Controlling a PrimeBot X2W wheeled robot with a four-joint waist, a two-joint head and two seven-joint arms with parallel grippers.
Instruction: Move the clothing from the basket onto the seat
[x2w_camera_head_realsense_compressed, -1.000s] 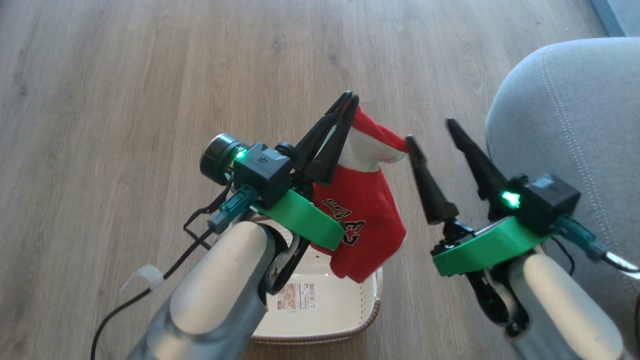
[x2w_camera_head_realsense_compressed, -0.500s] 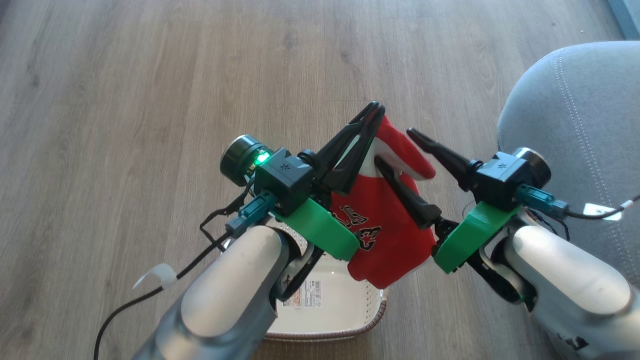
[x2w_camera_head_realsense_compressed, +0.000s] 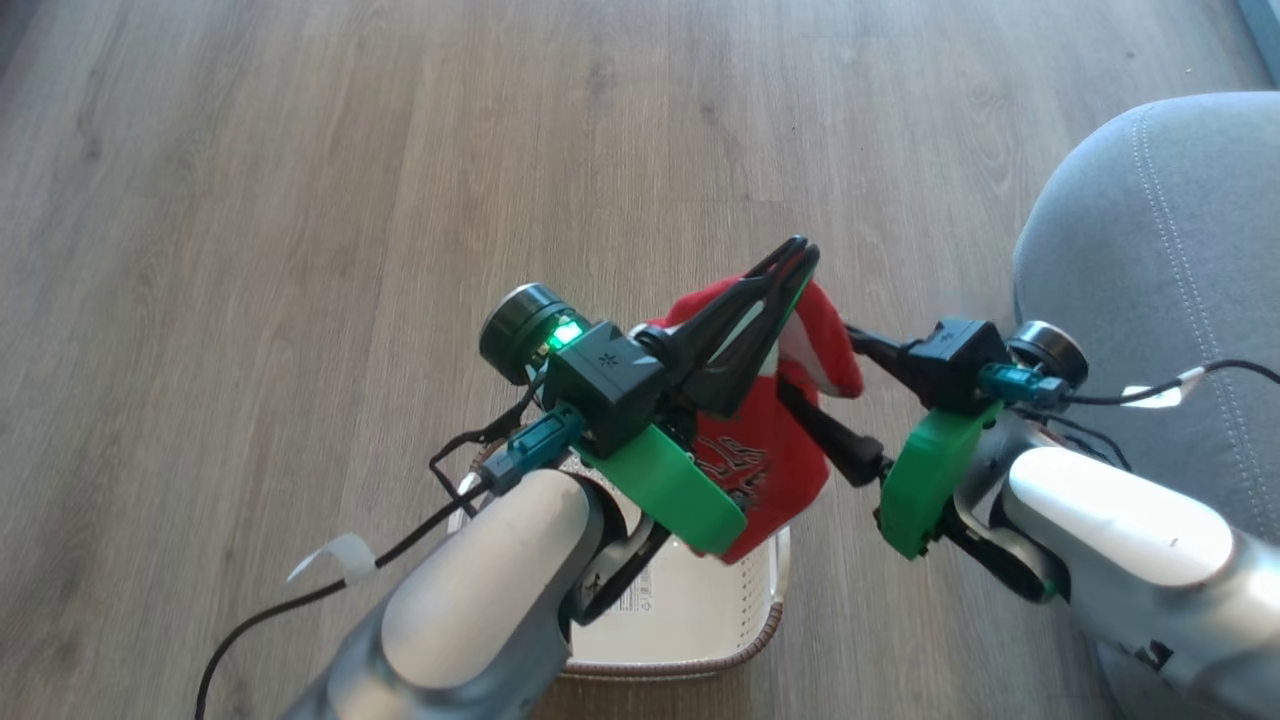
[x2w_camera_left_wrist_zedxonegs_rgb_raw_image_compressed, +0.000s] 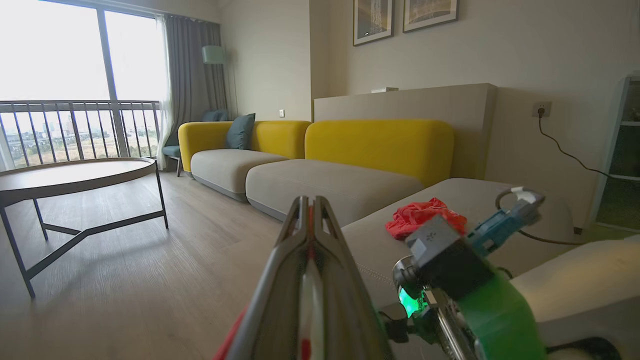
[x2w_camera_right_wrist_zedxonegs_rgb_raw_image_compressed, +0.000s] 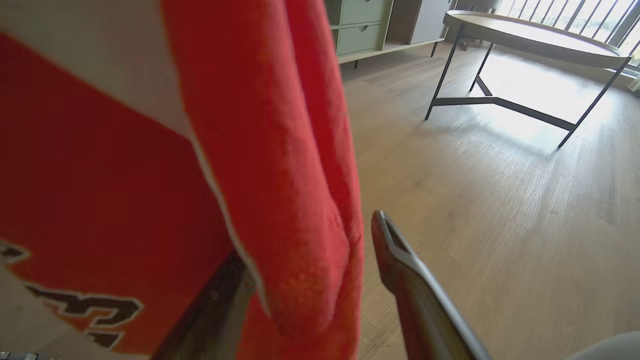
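One red garment (x2w_camera_head_realsense_compressed: 785, 480), long axis vertical, in pinched left fingers (x2w_camera_head_realsense_compressed: 740, 320); right fingers (x2w_camera_head_realsense_compressed: 832, 438) wide astride it

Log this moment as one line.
left gripper: shut on red garment, above basket | right gripper: open around garment's fold | seat: second garment lying on it

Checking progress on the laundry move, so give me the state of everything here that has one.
Left end effector: shut on held garment.
Right end effector: open around a hanging fold.
Held garment: lifted, hanging over basket.
Basket: on floor, visible bottom bare.
Second garment: crumpled on seat.
Seat: bearing second garment.
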